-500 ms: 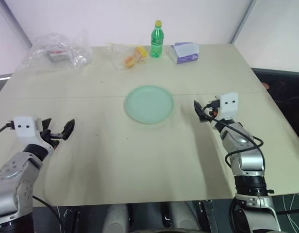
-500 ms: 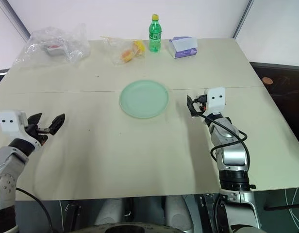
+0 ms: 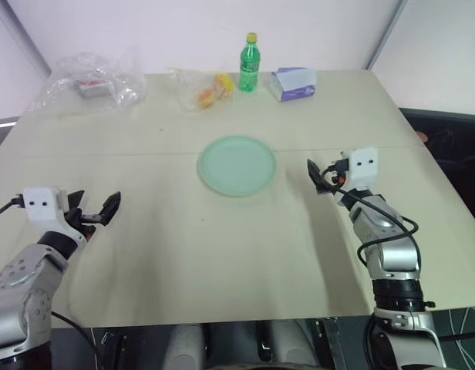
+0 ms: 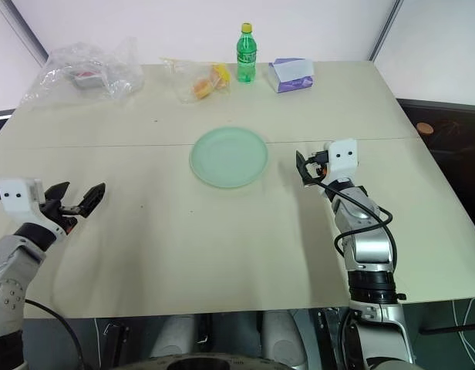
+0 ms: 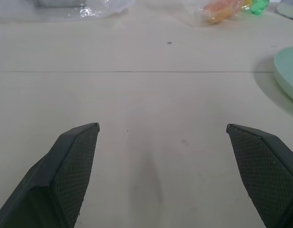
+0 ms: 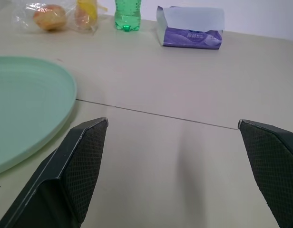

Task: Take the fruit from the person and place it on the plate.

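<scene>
- The plate (image 3: 237, 165) lies bare at the middle of the surface (image 3: 222, 247).
- At the far edge, a clear bag (image 3: 209, 90) holds small orange-yellow items; another bag (image 3: 91, 81) holds a packet.
- A green bottle (image 3: 249, 63) and a purple box (image 3: 292, 83) stand near them.
- The left tool (image 3: 97, 210) is spread apart, well left of the plate.
- The right tool (image 6: 175, 156) is apart too, just right of the plate.

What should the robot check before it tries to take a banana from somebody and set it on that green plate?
1. Plate bare and ready: ok.
2. Left gripper open, holding nothing: ok.
3. Right gripper open, holding nothing: ok.
4. Banana offered by a person: not ok, none in sight yet.
5. Bottle, tissue box and wrapped snacks far from the plate, along the table's back edge: ok.
</scene>
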